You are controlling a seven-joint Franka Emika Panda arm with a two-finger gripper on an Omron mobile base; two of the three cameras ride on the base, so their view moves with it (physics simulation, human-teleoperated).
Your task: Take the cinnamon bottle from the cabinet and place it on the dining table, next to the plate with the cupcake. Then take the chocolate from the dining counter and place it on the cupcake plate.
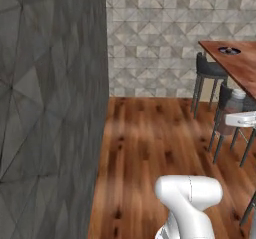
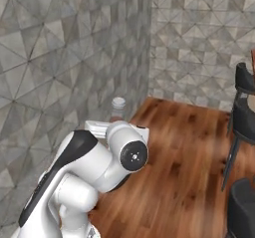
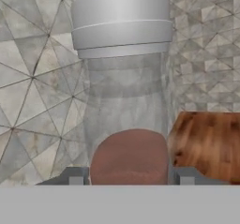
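Cinnamon bottle (image 3: 124,101) sits upright betw. gripper (image 3: 127,176) fingertips (image 3: 75,176), jaws part-open and clamped on its clear body, brown powder low inside, grey cap at 12 o'clock. In right base view bottle cap (image 2: 118,103) pokes up above the hand. Tiled wall (image 3: 33,78) behind; wood floor (image 3: 206,138) at 4 o'clock. Dining table (image 1: 235,63) far off, 2 o'clock in left base view.

The robot arm (image 2: 89,167) has glossy white rounded links, a black side panel and a dark round joint cap.
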